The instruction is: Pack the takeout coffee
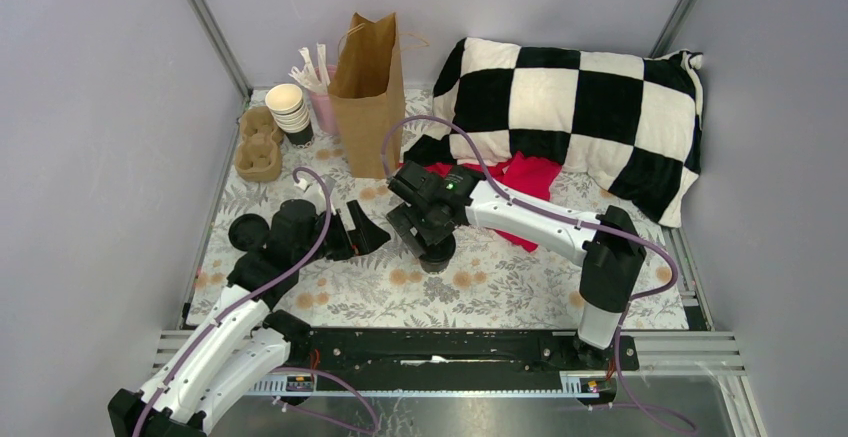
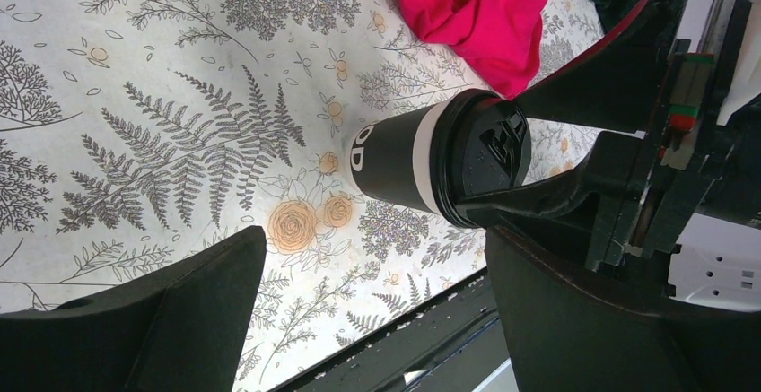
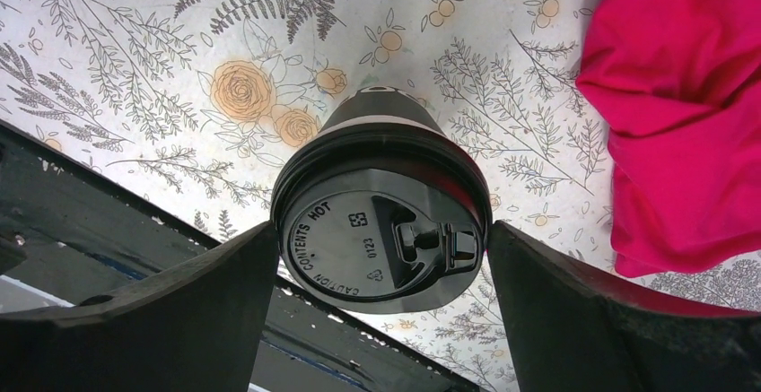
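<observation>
Coffee (image 2: 395,169) upright on table (image 1: 330,292), long axis vertical, base down, lid (image 3: 359,230) up. In the right wrist view the sip tab points toward the right-hand finger. It sits mid-table, just in front of the cloth and well in front of the bag.

Pillow (image 1: 570,107): black-and-white checked, back right, against the wall.
Bag (image 1: 368,87): brown paper, upright at back, mouth up; inside not visible.
Cloth (image 1: 522,185): red, crumpled, between pillow and coffee.
Right gripper (image 3: 381,257): directly over the coffee, fingers wide apart, one each side of the lid, tips at its rim. Cannot tell whether they squeeze.
Left gripper (image 2: 375,235): raised, just left of the coffee and aimed at it, fingers spread wide, holding nothing.
Carrier (image 1: 258,144): cardboard, back left.
Cup stack (image 1: 290,112): lidless cups nested, beside the carrier.
Pink cup (image 1: 323,112): between stack and bag, holds white sticks.
Loose lid (image 1: 247,231): black, flat on the table, left of the left arm.
</observation>
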{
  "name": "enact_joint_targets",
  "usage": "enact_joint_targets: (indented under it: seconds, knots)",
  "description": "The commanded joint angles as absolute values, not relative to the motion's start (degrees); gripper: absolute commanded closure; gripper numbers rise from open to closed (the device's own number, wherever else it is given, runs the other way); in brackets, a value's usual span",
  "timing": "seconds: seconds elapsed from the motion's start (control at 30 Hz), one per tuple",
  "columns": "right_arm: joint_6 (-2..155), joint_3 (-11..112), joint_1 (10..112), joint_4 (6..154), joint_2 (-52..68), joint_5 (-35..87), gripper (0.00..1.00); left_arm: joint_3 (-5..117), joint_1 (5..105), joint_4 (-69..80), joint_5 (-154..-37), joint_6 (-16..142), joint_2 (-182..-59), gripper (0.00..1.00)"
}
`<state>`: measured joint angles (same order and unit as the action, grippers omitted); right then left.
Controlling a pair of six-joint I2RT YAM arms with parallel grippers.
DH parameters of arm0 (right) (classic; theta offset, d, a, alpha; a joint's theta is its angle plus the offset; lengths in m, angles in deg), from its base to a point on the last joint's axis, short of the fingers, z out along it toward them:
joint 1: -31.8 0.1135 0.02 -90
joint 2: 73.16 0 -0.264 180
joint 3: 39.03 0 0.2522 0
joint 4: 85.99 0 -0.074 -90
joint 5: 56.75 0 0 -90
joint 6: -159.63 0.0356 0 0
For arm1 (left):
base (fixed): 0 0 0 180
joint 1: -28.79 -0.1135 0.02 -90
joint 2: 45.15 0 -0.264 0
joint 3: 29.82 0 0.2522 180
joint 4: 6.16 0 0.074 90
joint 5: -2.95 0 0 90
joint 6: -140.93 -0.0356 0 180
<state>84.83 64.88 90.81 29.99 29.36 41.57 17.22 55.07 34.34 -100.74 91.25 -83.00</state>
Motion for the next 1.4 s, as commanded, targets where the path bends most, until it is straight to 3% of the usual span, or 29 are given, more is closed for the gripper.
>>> enact_joint_targets:
  seconds: [0.0,0.23,0.4,0.47,0.67,0.93,1.2,1.37]
  knots:
    - [84.14,67.50,91.48,30.22,30.17,43.53,0.07,17.15,54.81,31.19,-101.55,90.42,-82.50,0.04]
    - [85.92,71.15,91.82,27.45,27.90,44.67,0.04,16.98,54.81,30.10,-103.45,90.50,-83.81,0.04]
    - [87.93,68.96,90.57,26.72,19.62,45.49,0.01,16.38,54.87,22.49,-114.72,91.38,-90.46,0.01]
    - [88.05,62.15,86.04,30.88,13.98,40.02,0.03,16.22,54.87,17.50,-120.41,92.45,-94.28,0.01]
    - [89.58,38.46,68.16,51.65,0.71,6.53,0.05,17.60,54.89,8.68,-126.60,93.15,-105.45,0.01]
    - [95.75,26.60,61.61,70.19,3.93,-11.70,0.09,19.18,54.98,5.42,-126.96,91.88,-114.26,0.11]
    - [96.68,26.49,61.57,75.74,9.96,-14.40,0.15,18.60,54.96,1.21,-125.74,94.36,-115.76,0.20]
    - [97.47,26.49,61.51,78.12,12.47,-14.89,0.20,18.71,54.98,0.76,-124.70,94.45,-117.01,0.30]
